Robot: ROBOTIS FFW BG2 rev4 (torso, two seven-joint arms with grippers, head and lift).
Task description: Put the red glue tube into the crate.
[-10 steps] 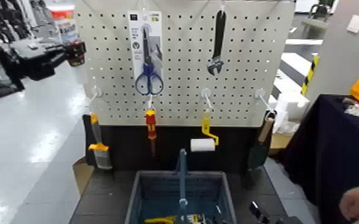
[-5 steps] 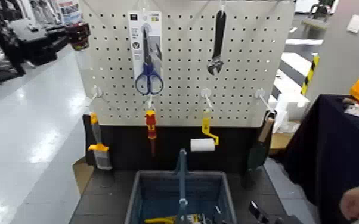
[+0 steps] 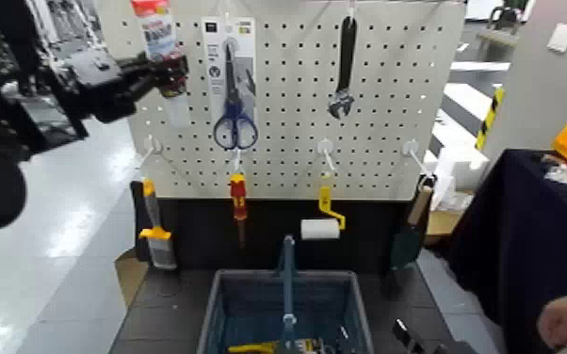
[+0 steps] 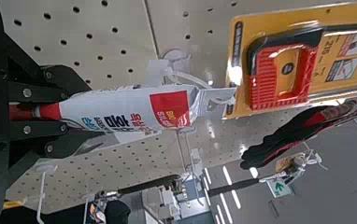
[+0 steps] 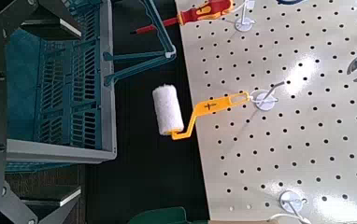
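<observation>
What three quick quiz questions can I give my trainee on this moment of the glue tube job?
1. True or false: the left gripper is shut on the red glue tube.
2. Which tool hangs nearest the tube: scissors pack, wrench or paint roller?
3. Fill in: the tube is not yet in the ___.

Key: 1 true. 2 scissors pack. 3 crate.

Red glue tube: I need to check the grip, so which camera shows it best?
The left wrist view: the red glue tube shows large, its capped end between the left gripper fingers. The head view shows it small; the right wrist view misses it.
</observation>
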